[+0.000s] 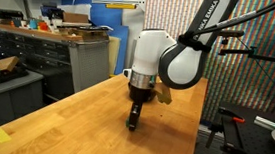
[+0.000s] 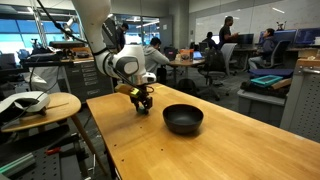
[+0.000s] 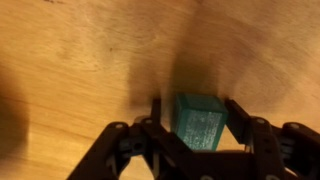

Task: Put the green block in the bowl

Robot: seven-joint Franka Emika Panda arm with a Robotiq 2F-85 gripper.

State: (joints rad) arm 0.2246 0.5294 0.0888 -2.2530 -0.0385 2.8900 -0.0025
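Exterior views, left to right: gripper [image 2: 143, 104], then bowl [image 2: 183, 119], both on a wooden table [image 2: 235, 140]. Gripper low against the tabletop, left of the bowl and a little farther back, near its rim but apart from it. Bowl upright, dark, apparently empty. In an exterior view with the bowl partly hidden behind the gripper, gripper [image 1: 134, 119] likewise down at the table [image 1: 73, 122]. Green block visible between the fingertips in both exterior views.

Wrist view, left to right: one finger [image 3: 152, 125], green block [image 3: 200, 122], second finger [image 3: 243, 125]. Block squarely between the jaws, side faces roughly parallel to the pads; a cube, so no long axis to favour. Right-of-frame finger seemingly against the block; thin dark band on the other side, shadow or gap. Not yet clamped on the block, merely straddling it; cannot tell whether on the wood or just clear of it.

Governing relation: block inside the grasp, hence left of the bowl and near it; bowl rightward from the gripper in the exterior view with the bowl unhidden. Judged next: firm closure, lift above the rim, short carry rightward, release over the bowl's centre
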